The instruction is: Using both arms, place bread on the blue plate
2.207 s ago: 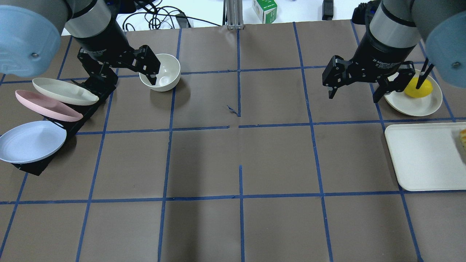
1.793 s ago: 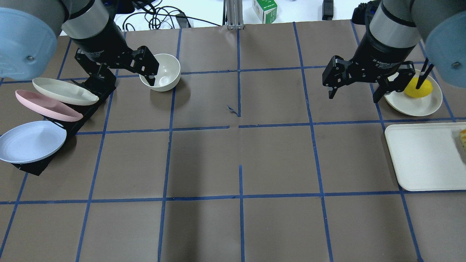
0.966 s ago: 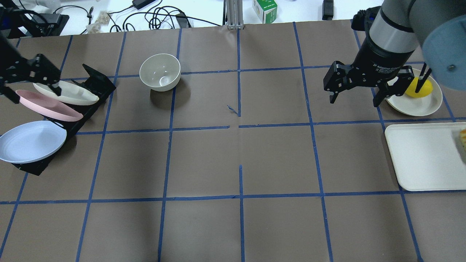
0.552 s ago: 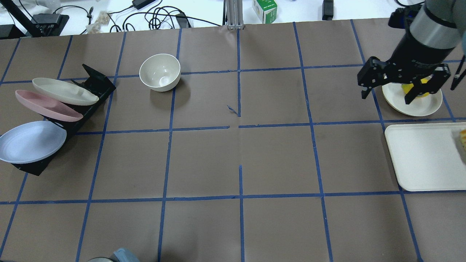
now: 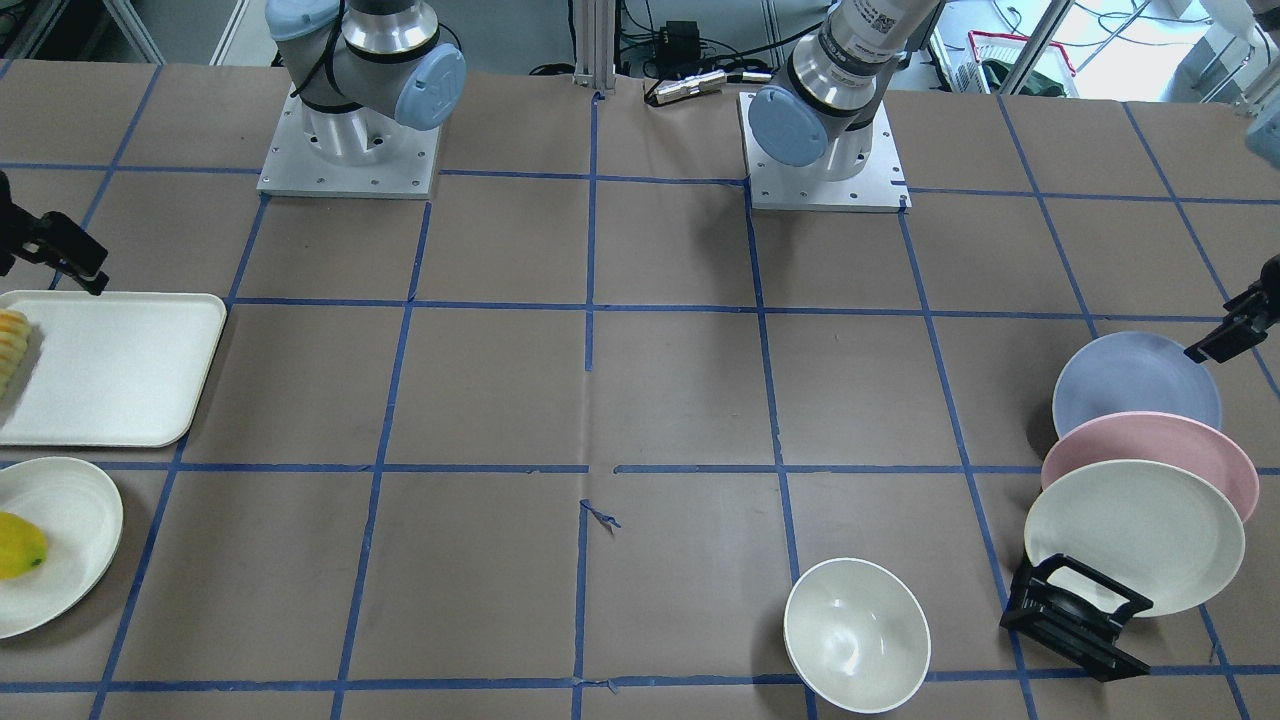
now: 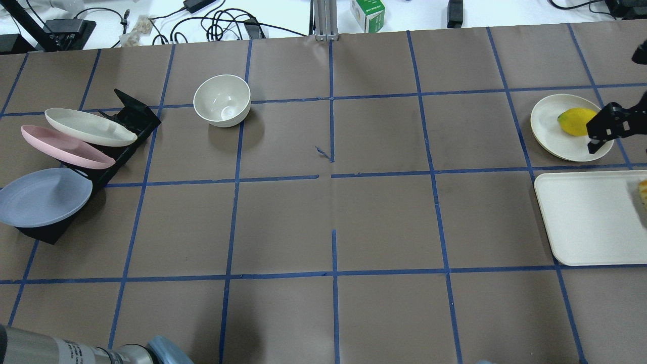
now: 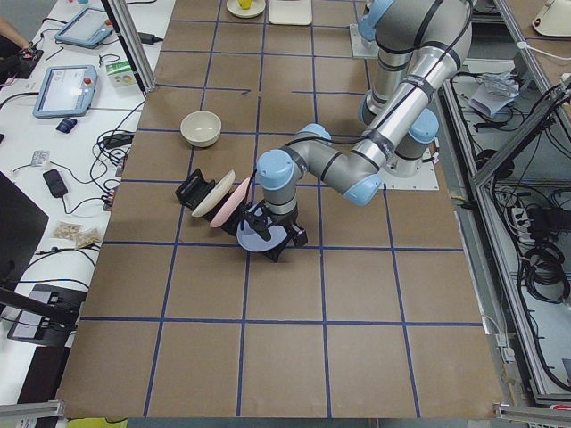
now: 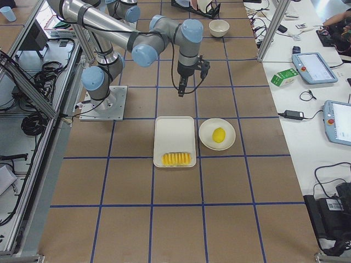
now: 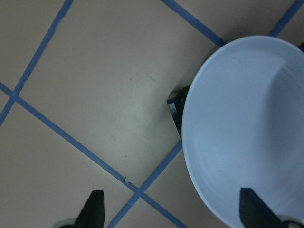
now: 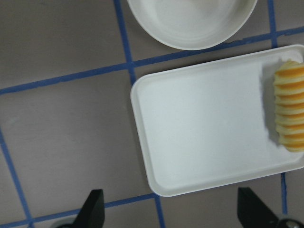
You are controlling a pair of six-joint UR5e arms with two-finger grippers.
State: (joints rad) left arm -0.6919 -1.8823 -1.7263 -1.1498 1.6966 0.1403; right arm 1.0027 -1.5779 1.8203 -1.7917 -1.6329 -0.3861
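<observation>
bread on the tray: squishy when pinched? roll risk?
The bread is ridged into slice-like segments, so it may flex or compress when pinched. It lies long and flat on the white tray, so rolling seems unlikely; a push would probably slide it on that smooth surface.

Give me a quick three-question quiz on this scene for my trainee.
1. True or false: the ridged orange-and-yellow bread loaf lies on the white rectangular tray.
2. Which plate is nearest the left claw? A pink; B the pale blue round plate; C cream-white.
3. Fill in: the small round white plate holds a smooth ___ fruit.
Key: 1 true; 2 B; 3 yellow.
</observation>
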